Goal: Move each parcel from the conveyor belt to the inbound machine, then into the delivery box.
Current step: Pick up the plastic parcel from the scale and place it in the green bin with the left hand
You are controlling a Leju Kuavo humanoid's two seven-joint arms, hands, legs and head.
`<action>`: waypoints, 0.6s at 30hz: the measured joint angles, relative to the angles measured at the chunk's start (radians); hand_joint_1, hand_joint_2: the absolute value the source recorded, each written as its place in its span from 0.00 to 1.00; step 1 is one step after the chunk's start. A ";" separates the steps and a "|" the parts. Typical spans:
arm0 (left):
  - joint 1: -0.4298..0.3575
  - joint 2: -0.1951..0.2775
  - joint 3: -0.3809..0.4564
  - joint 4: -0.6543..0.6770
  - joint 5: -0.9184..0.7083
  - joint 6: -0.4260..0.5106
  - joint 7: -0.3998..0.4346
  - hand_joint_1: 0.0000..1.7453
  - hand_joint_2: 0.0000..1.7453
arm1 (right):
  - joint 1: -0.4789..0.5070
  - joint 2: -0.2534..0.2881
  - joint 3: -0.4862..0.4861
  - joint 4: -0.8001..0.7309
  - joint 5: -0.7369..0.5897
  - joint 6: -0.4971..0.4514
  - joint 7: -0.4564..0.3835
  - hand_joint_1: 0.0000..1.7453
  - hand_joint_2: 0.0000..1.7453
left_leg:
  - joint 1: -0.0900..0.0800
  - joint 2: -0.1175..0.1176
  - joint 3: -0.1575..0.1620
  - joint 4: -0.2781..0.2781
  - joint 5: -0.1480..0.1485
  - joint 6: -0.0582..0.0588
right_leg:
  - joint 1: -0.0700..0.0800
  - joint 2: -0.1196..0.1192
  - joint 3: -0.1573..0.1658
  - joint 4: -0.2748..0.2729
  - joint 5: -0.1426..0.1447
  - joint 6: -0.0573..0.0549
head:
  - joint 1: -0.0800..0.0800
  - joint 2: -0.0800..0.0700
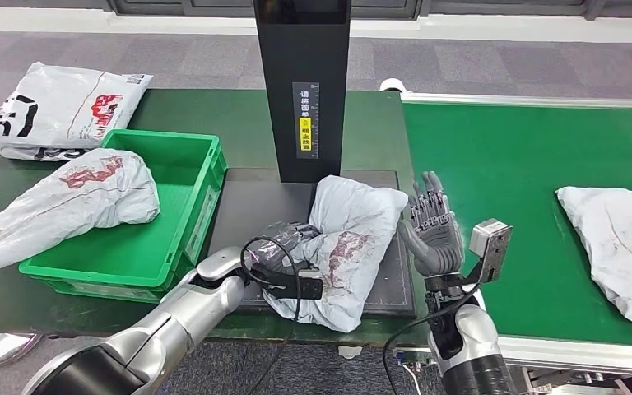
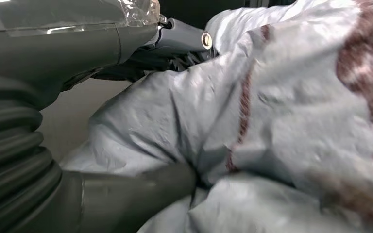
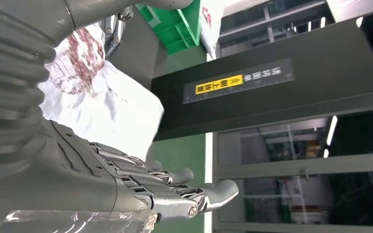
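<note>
A crumpled grey parcel (image 1: 347, 247) with a red print lies on the black platform (image 1: 247, 206) of the inbound machine, below its black post (image 1: 302, 82). My left hand (image 1: 284, 247) grips the parcel's left side. In the left wrist view the thumb (image 2: 126, 199) presses into the plastic (image 2: 272, 121) and the darker fingers (image 2: 184, 41) reach over it. My right hand (image 1: 432, 224) stands open just right of the parcel, fingers straight and apart (image 3: 175, 189). Another parcel (image 1: 617, 247) lies on the green conveyor belt (image 1: 502, 164). The green delivery box (image 1: 177, 164) holds one parcel (image 1: 78, 196).
A larger white bag (image 1: 58, 107) with black and red print lies on the dark green table (image 1: 239, 115) behind the box. The machine's post stands directly behind the held parcel. The belt's white edge rail (image 1: 535, 100) runs along its far side.
</note>
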 joint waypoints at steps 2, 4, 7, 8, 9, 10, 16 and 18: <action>-0.003 0.000 0.000 0.002 -0.001 0.021 0.009 1.00 1.00 | 0.008 0.000 0.000 -0.022 0.010 -0.011 0.000 0.00 1.00 | 0.000 0.000 0.001 0.000 0.000 0.000 | 0.000 0.000 0.001 0.000 0.000 0.000 | 0.000 0.000; -0.003 -0.001 0.003 0.000 0.005 0.061 0.022 1.00 1.00 | 0.019 0.000 0.000 -0.045 0.029 -0.032 0.000 0.00 1.00 | 0.000 0.000 0.001 0.000 0.000 0.000 | 0.000 0.000 0.001 0.000 0.000 0.000 | 0.000 0.000; -0.002 -0.004 0.019 -0.011 0.023 0.108 0.036 1.00 1.00 | 0.037 0.000 0.000 -0.078 0.048 -0.057 0.001 0.00 1.00 | 0.000 0.001 0.001 0.000 0.000 0.000 | 0.000 0.000 0.000 0.000 0.000 0.000 | 0.000 0.000; -0.002 -0.004 0.025 -0.014 0.026 0.116 0.039 1.00 1.00 | 0.042 0.000 0.000 -0.087 0.051 -0.060 0.002 0.00 1.00 | 0.000 0.001 0.001 0.000 0.000 0.000 | 0.000 0.001 0.000 0.000 0.000 0.000 | 0.000 0.000; -0.002 -0.004 0.029 -0.018 0.029 0.122 0.042 1.00 1.00 | 0.046 0.000 0.000 -0.094 0.052 -0.062 0.002 0.00 1.00 | 0.000 0.001 0.001 0.000 0.000 0.000 | 0.000 0.001 0.000 0.000 0.000 0.000 | 0.000 0.000; -0.001 -0.004 0.034 -0.022 0.032 0.132 0.046 1.00 1.00 | 0.050 0.000 0.000 -0.100 0.053 -0.064 0.002 0.00 1.00 | 0.000 0.001 0.000 0.000 0.000 0.000 | 0.000 0.001 -0.001 0.000 0.000 0.000 | 0.000 0.000; 0.004 0.015 0.108 -0.121 0.053 0.294 0.115 1.00 1.00 | 0.061 0.000 0.000 -0.113 0.061 -0.110 0.009 0.00 1.00 | 0.001 0.001 -0.002 0.000 0.000 -0.001 | 0.001 0.001 -0.002 0.001 0.000 0.000 | 0.000 0.000; -0.006 0.039 0.150 -0.180 0.033 0.335 0.168 1.00 1.00 | 0.061 0.000 0.000 -0.113 0.061 -0.120 0.010 0.00 1.00 | 0.001 0.002 -0.002 0.000 0.000 -0.001 | 0.001 0.002 -0.003 0.001 0.000 -0.001 | 0.000 0.000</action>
